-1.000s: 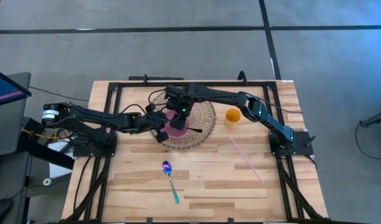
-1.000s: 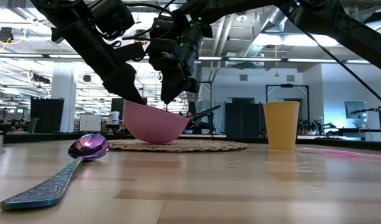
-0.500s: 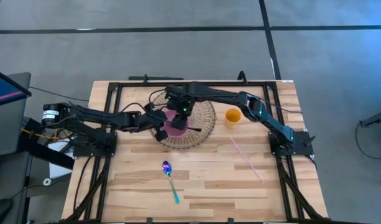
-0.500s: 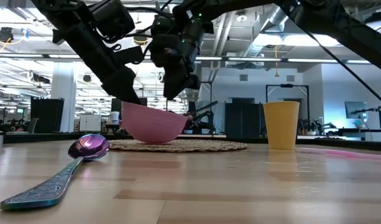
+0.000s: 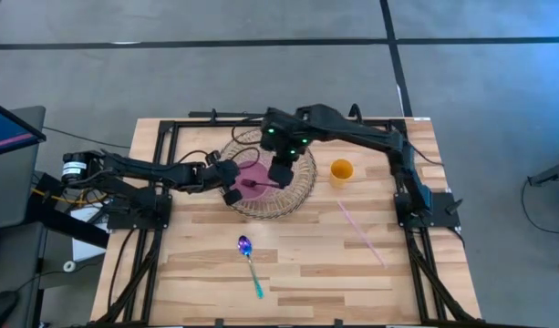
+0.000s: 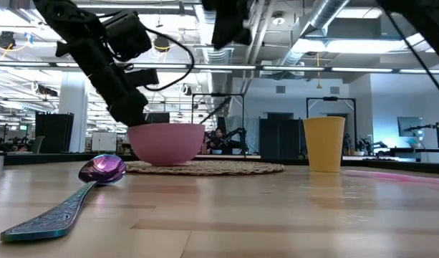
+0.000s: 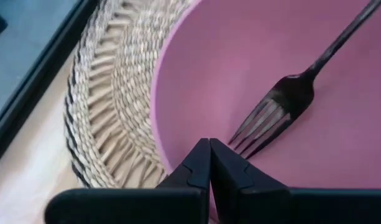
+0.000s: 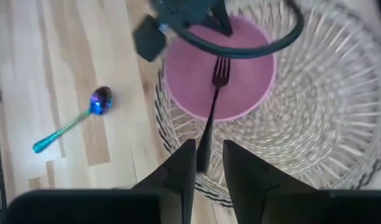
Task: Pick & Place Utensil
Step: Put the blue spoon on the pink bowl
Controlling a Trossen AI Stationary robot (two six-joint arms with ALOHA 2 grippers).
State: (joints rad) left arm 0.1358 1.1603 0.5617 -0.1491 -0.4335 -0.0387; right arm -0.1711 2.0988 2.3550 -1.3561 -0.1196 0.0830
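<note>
A pink bowl (image 5: 256, 179) (image 6: 166, 143) stands level on a round woven mat (image 5: 297, 187). A dark fork (image 8: 214, 93) (image 7: 283, 99) lies with its tines inside the bowl. Its handle leans over the bowl's rim and ends above the mat. My left gripper (image 7: 209, 146) (image 6: 129, 115) is shut at the bowl's left rim. My right gripper (image 8: 209, 152) (image 6: 230, 21) is open and hangs high above the bowl, pointing down, clear of the fork. My left gripper is on the pink bowl's rim on its left side (image 7: 168, 152), reaching in from the table's left and slanting down. Its fingers hide the contact itself, so I cannot see whether the wall lies between them. The bowl sits upright on the mat.
A yellow cup (image 5: 341, 169) (image 6: 324, 143) stands right of the mat. An iridescent purple and teal spoon (image 5: 250, 264) (image 6: 69, 201) lies near the front edge. A thin pink straw (image 5: 361, 232) lies right of centre. Black frame rails border the table.
My right gripper has risen well above the bowl and drawn a little toward the right, leaving the fork lying in the bowl. The bowl, tilted a second ago, has settled level on the mat, with my left gripper still at its rim.
</note>
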